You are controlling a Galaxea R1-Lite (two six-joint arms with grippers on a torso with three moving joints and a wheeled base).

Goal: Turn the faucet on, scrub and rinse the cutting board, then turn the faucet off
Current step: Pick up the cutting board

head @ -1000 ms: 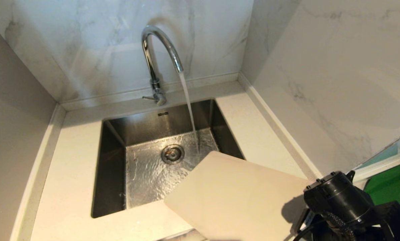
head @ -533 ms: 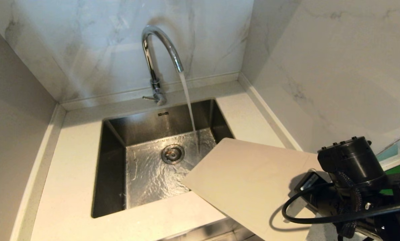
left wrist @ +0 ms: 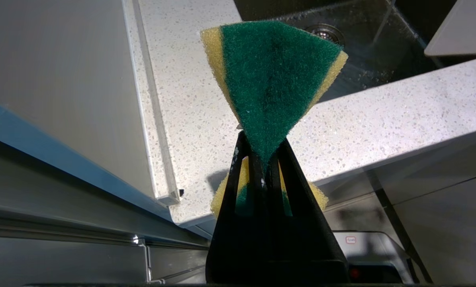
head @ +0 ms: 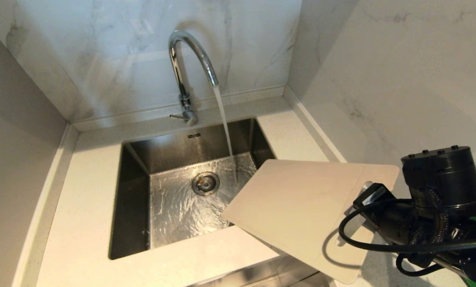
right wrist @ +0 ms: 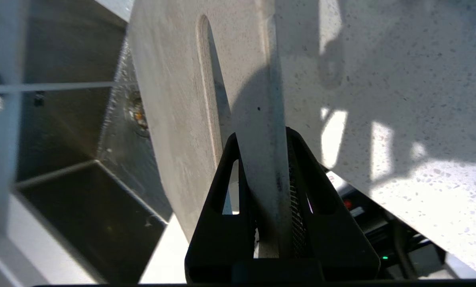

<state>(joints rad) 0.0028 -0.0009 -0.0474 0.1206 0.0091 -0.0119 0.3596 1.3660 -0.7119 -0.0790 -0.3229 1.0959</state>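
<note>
At the near right edge of the desk point(head: 82, 207), the right end effector point(right wrist: 263, 159) is clamped on the short end of the board point(head: 301, 207), close by its handle slot point(right wrist: 212, 91). The board hangs in the air, tilted, its long axis running from that end effector out toward the left and down to the sink point(head: 138, 199); its far corner already overhangs the basin's near right corner, but the board does not yet reach the water. The left end effector point(left wrist: 263, 159) is out of the head view, held well above the desk by its front edge, its fingers pressed together on a folded green-and-yellow sponge point(left wrist: 273, 79). Farther back, the stream point(head: 224, 119) falls from the faucet point(head: 186, 67) into the right rear part of the basin, just beyond the board's far edge. So the water is on, and I judge the next step to be carrying the board onward along its own long axis until its face lies under the stream. The right arm has the board; the sponge arm must then come over from the left to meet it.
</note>
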